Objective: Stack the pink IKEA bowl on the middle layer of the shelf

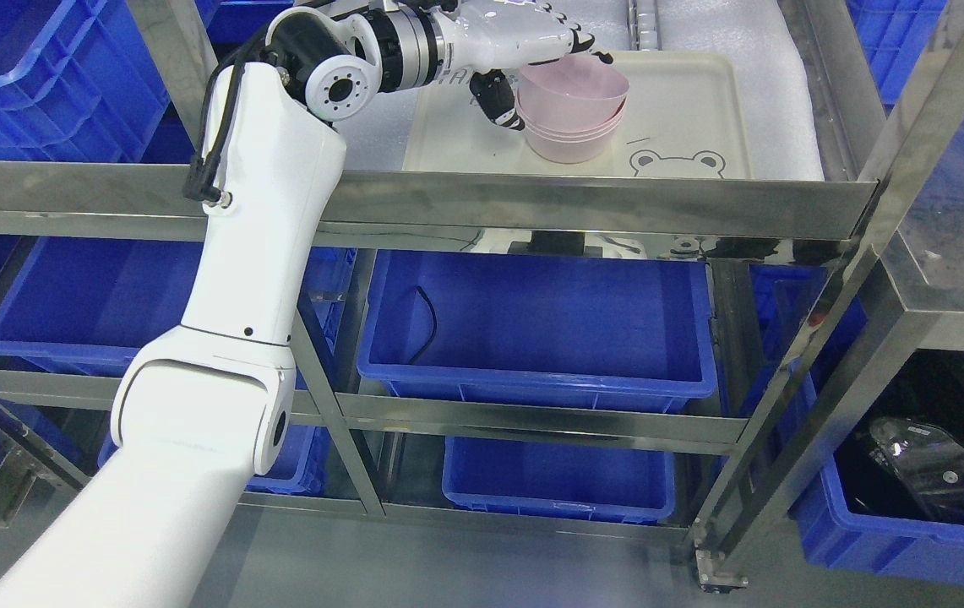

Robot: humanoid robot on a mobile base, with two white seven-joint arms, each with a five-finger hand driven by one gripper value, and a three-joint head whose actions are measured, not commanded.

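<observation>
Robot arm: a big white arm (228,338) comes in from the lower left and reaches up over the front rail of the shelf (532,207).
Robot hand: the left robot hand (545,72) is at the top of the picture, right at the pink bowls. Its fingers (579,38) lie over the back rim of the top bowl and its dark thumb (500,101) is at the left side, but the hand is open and not holding the top bowl.
Top bowl: the pink bowl (574,89) by the open robot hand sits tilted a little in the stack, not quite flat.
Stack of bowls: the other pink bowls (570,143) are nested under it, one inside the next. I cannot tell how many there are.
Tray: the stack stands on a cream tray (684,110) with a little bear face (676,162) drawn at its front edge. The bowls are about in the middle of the tray, left to right.
Shelf: the tray lies on a white foam sheet (769,76) on a shiny metal shelf.
Bins below: a big blue bin (532,329) sits on the layer under the tray, with a thin black cord (427,321) in it. More blue bins (558,481) are lower down and at both sides.
Other arm: the right arm does not show.
</observation>
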